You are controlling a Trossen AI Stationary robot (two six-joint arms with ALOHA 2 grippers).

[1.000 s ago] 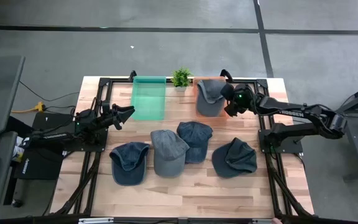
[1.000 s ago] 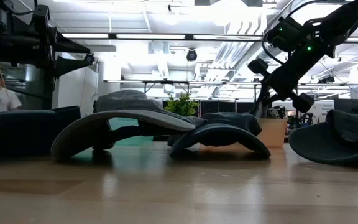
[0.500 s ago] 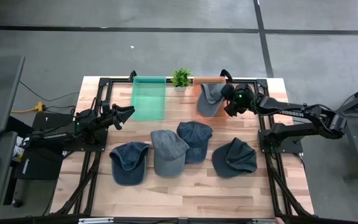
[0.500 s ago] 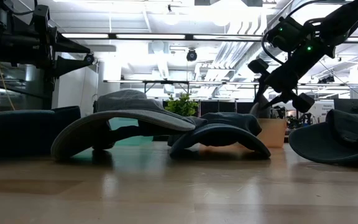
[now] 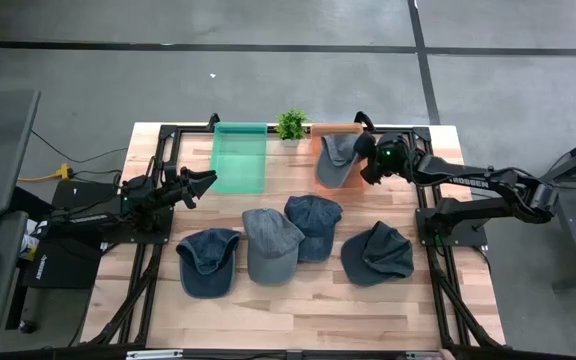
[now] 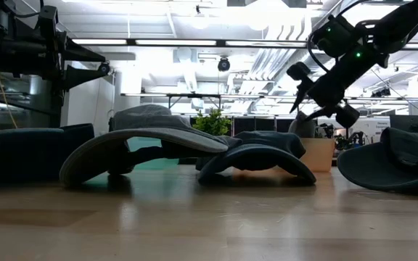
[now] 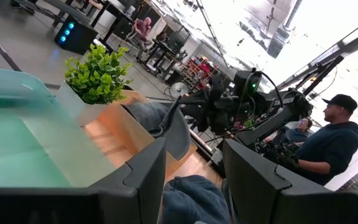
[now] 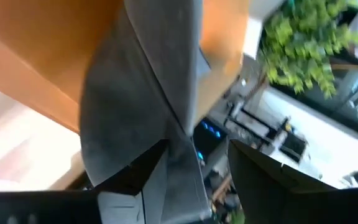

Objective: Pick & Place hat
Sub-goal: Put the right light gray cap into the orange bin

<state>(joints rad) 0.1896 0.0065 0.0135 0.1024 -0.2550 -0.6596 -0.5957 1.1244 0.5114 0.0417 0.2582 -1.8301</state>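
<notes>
Hat (image 5: 335,156) number one sits in the orange bin (image 5: 322,167) at the back of the table (image 5: 298,305) — grey, draped over the bin's edge on the side nearest the right arm. Right gripper (image 5: 361,160) hovers just beside that bin, and the right wrist view shows its two dark fingers (image 8: 129,177) spread apart with the grey cloth lying between and beyond them, not pinched. From table height the same gripper (image 6: 318,93) hangs above the bin with its fingers parted and nothing in them.

Over on the other side, the left gripper (image 5: 204,181) waits near the green bin (image 5: 240,157), raised off the wood, its fingers (image 7: 143,176) partly apart and holding nothing.

Four more caps lie in a row toward the front — a dark blue one (image 5: 208,261) on the left, a grey one (image 5: 271,245) touching it, another blue one (image 5: 313,226) overlapping the grey one's far side, and a dark one (image 5: 377,252) sitting apart on the right. Between the two bins stands a small potted plant (image 5: 290,126).

Beyond the table, the left wrist view catches a person in a dark cap and hoodie (image 7: 328,147) standing in the room.
</notes>
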